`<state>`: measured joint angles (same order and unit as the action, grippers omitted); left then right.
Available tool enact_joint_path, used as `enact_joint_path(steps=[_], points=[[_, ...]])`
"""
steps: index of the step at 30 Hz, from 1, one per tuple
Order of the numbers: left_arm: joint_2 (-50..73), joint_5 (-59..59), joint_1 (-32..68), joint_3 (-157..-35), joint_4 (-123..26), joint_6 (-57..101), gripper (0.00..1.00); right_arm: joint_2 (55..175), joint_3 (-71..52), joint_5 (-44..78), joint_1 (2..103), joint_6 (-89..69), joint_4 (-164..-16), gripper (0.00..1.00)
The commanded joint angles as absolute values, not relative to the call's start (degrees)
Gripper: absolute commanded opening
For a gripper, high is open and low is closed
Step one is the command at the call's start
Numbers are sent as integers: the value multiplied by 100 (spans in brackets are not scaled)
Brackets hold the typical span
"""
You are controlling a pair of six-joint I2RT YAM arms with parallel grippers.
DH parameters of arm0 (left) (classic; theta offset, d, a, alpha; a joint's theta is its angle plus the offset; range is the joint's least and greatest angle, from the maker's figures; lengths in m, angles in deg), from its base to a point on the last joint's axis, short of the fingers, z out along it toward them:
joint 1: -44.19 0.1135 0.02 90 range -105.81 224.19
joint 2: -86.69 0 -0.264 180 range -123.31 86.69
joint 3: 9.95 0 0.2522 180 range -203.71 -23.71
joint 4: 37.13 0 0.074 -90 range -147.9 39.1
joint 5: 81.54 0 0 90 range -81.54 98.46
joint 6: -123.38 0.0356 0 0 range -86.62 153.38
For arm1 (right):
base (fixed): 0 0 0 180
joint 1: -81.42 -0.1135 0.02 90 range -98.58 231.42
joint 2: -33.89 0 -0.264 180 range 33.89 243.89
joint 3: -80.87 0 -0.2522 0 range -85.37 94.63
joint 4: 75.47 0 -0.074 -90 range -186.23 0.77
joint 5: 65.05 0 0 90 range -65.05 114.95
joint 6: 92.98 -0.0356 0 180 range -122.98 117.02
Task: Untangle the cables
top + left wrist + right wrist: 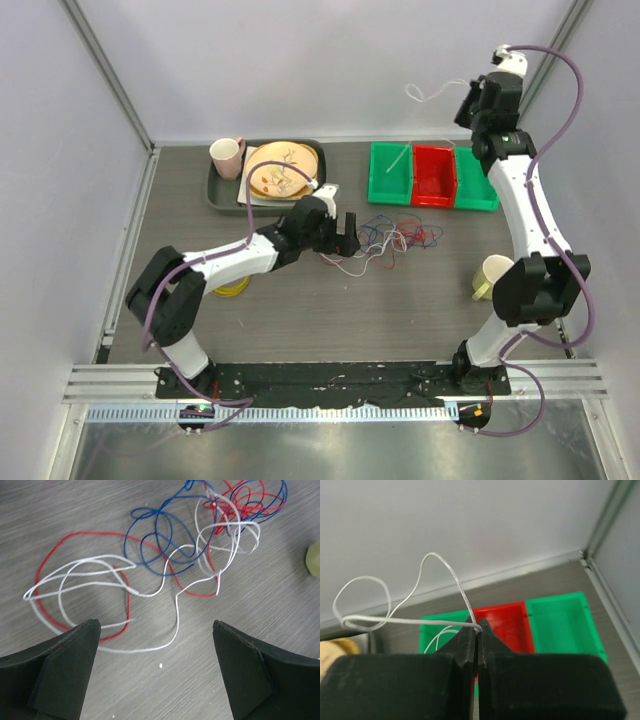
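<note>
Cables in two places. One white cable [395, 620] was pinched between the closed fingers of the right gripper [476, 628], which hung high above the table. The grip was at the very fingertips. Loops of that cable stood free in the air above and to one side of the fingers, and a shorter strand curved down just below the tips. Beneath and beyond those fingers sat a red bin [507, 622] with green bins [560, 617] on either side, all in one row.

Left gripper [155, 626] was low over the grey table [75, 510], fingers spread wide and gripping nothing. A tangle of red, white and dark blue cables [200, 545] lay flat on the table just ahead of the fingers. The nearest strands were a long white loop and a red loop. They reached back toward the gap between the fingertips and passed close by the finger on the left of the wrist view [75, 650]; whether they touched it could not be told. The densest knot, blue and red wound through with white, sat farther out, ahead of the opposite finger. A pale yellow-green object [313, 559] showed beyond that finger at the frame edge, apart from the wires.

From overhead, the held cable was well apart from the tangle.
</note>
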<state>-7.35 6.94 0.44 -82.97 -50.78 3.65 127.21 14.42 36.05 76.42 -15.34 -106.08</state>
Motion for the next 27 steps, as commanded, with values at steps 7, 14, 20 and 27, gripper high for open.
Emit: enact_joint_path(steps=[7, 14, 20, 27], points=[[-1859, 231, 42, -9998, -5072, 227, 100, 13312, 2229, 3146, 9108, -1484, -10558, 1], [-2932, 64, -46, -11141, -5616, 271, 100, 13908, 2422, 2820, 9636, -1538, -10541, 1], [-3872, 345, -221, -12125, -6204, 297, 100, 14226, 2739, 2890, 9847, -1336, -10549, 1], [-4506, 512, -397, -12891, -6768, 298, 69, 14305, 2696, 3662, 9882, -852, -10549, 1]])
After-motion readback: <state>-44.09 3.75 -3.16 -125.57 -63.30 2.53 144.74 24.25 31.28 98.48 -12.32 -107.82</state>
